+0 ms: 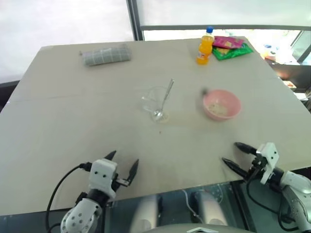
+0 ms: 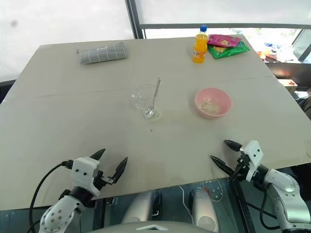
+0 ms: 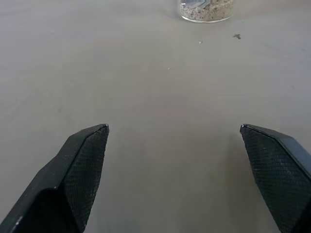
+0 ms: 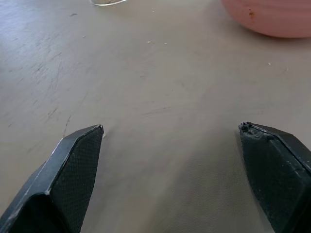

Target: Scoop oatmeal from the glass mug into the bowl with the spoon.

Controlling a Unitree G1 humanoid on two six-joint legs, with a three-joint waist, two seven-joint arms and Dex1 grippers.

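Our left gripper (image 1: 122, 162) is low over the table, just inside the near edge, fingers apart, empty. Mid-table stands the mug (image 1: 154, 101) with the spoon (image 1: 164, 99) in it. Right of it sits the bowl (image 1: 221, 104) holding oatmeal (image 1: 219, 109). Our right gripper (image 1: 232, 155) is apart, empty.

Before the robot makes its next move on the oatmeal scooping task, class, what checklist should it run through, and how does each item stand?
1. Left gripper free and open: ok.
2. Right gripper free and open: ok.
3. Spoon reachable, standing in the glass mug with its handle sticking out: ok.
4. Glass mug upright on the table: ok.
5. Pink bowl upright with some oatmeal inside: ok.
6. Oatmeal left in the mug: ok, a layer shows at its base in the left wrist view.
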